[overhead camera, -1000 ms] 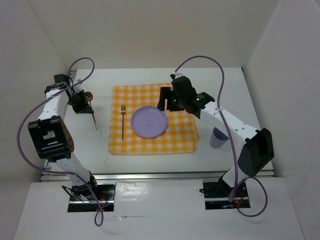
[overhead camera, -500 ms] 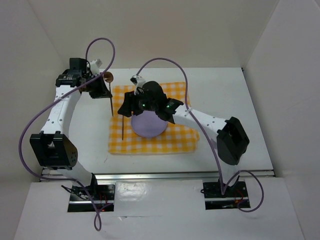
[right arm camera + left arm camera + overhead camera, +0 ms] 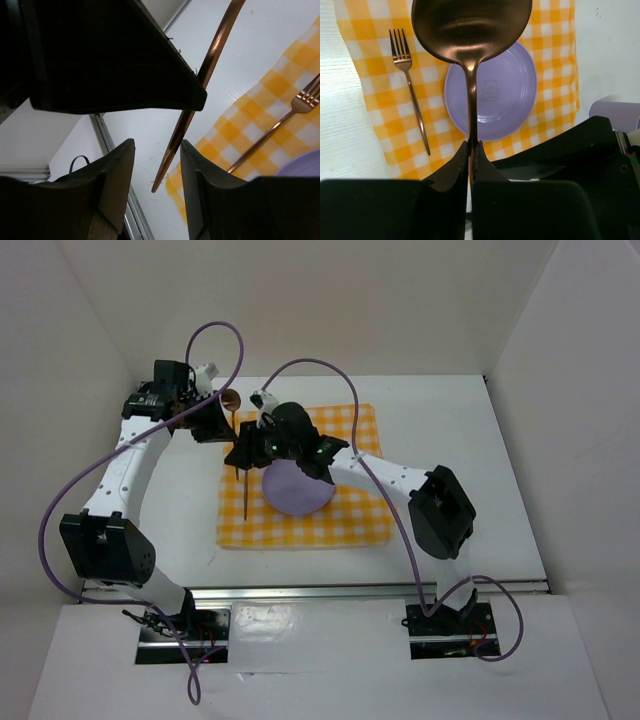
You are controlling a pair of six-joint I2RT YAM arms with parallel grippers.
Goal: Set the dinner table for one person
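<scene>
The left pincer (image 3: 471, 148) is gripping a spoon (image 3: 470, 30) by its handle. Its jaws are pressing shut on the stem, and the bowl is sticking out ahead of the fingertips. The right pincer (image 3: 157, 172) is standing open. The free tip of the spoon's handle is hanging in the gap between the right pincer's jaws; whether either jaw is touching the metal, I cannot tell. In the top view the left pincer (image 3: 220, 430) and the right pincer (image 3: 242, 452) are facing each other, close together, with the spoon (image 3: 231, 398) between them.

The table (image 3: 450, 440) is lying beneath both pincers and spreading away from them on every side. A checked cloth (image 3: 300, 530) is lying on it under the right pincer. In the left wrist view, a plate (image 3: 492, 95) is sitting on the cloth just beyond the left pincer's fingertips, behind the spoon's stem. A fork (image 3: 412, 95) is lying on the cloth to the left of that pincer's line, apart from the plate. A cup (image 3: 615, 112) is showing to the pincer's right, off the cloth, partly hidden by the right arm.
</scene>
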